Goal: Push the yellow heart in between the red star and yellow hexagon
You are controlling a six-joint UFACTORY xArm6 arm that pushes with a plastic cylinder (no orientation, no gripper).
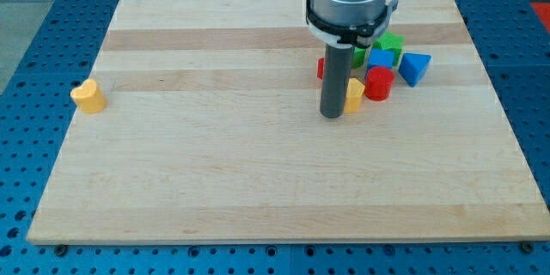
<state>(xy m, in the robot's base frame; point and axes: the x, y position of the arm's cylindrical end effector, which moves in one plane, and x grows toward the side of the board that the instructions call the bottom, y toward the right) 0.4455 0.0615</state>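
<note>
Upright rod, my tip point(333, 114) touching a yellow block point(355, 94) (shape hidden).

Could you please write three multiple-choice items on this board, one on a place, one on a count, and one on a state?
1. Where does the lone yellow heart lie?
A. near the board's left edge
B. at the view's bottom right
C. inside the cluster

2. How many blue blocks show?
A. none
B. two
C. four

3. My tip is
A. touching the lone heart
B. off the board
C. beside the cluster's yellow block

Answers: 1 A, it sits alone far left. 2 B, a blue cube and a blue triangular block. 3 C, the rod ends at that block's left side, by the red cylinder.
</note>
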